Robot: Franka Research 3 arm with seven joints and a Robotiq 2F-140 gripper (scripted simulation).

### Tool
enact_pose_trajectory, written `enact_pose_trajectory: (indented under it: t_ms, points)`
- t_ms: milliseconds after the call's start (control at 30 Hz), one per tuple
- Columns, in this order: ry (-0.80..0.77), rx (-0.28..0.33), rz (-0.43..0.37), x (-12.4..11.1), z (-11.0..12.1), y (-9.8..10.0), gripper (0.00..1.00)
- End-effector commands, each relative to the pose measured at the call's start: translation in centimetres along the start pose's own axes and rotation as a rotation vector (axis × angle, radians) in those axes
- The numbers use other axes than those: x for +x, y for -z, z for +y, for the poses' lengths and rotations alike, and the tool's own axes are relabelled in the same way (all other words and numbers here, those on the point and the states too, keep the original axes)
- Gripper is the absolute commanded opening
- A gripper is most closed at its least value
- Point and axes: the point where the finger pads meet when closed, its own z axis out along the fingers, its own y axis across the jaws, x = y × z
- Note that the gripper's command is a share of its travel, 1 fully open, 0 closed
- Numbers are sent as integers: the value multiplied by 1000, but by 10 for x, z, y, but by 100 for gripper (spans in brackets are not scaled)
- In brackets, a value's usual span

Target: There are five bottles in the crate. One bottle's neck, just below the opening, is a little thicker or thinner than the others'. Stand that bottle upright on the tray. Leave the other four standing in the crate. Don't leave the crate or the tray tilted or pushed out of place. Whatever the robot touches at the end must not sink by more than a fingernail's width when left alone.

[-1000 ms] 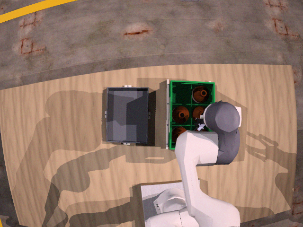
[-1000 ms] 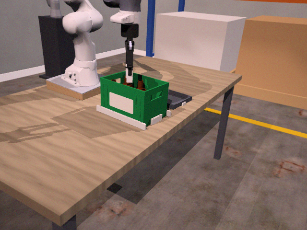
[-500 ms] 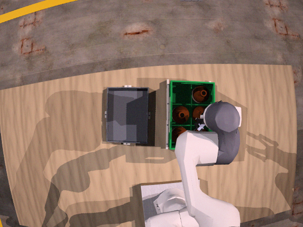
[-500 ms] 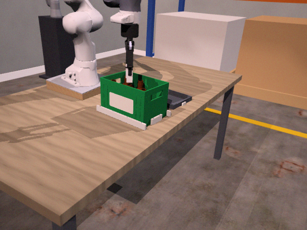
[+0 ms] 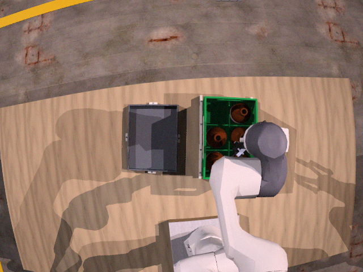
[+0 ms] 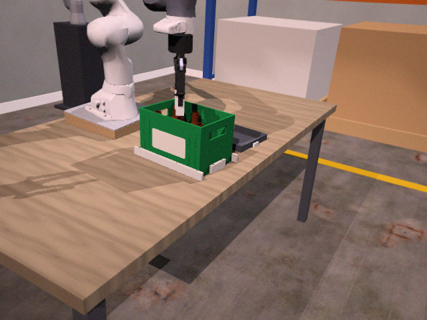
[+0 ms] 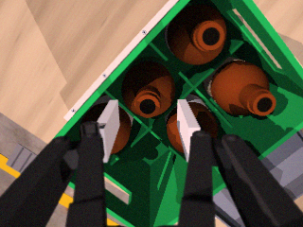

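A green crate (image 5: 228, 136) stands on the table and holds brown bottles in its cells. In the wrist view several necks show: one at the far cell (image 7: 208, 35), one at the right (image 7: 256, 96), and one in the middle (image 7: 148, 105). My gripper (image 7: 148, 113) (image 6: 179, 103) hangs straight down at the crate's rim. Its two white pads stand on either side of the middle bottle's neck, with a gap on each side. The fingers are partly open and hold nothing. Two more bottles sit partly hidden behind the pads. The dark grey tray (image 5: 152, 137) lies empty left of the crate.
White stop strips (image 6: 169, 163) edge the crate's base. The arm's base (image 6: 110, 99) stands on a plate near the crate. The wrist and arm (image 5: 264, 146) hide the crate's near right cells from above. The table edge (image 6: 275, 145) lies just beyond the tray.
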Motion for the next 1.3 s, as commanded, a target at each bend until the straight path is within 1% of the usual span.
enact_pose_trajectory:
  t_ms: [0,167,1000,1267]
  points:
    - [-1,3,0,1,-1,-4,44]
    - [-1,3,0,1,-1,-6,44]
    - [-1,3,0,1,-1,-34,44]
    - [-1,3,0,1,-1,-38,44]
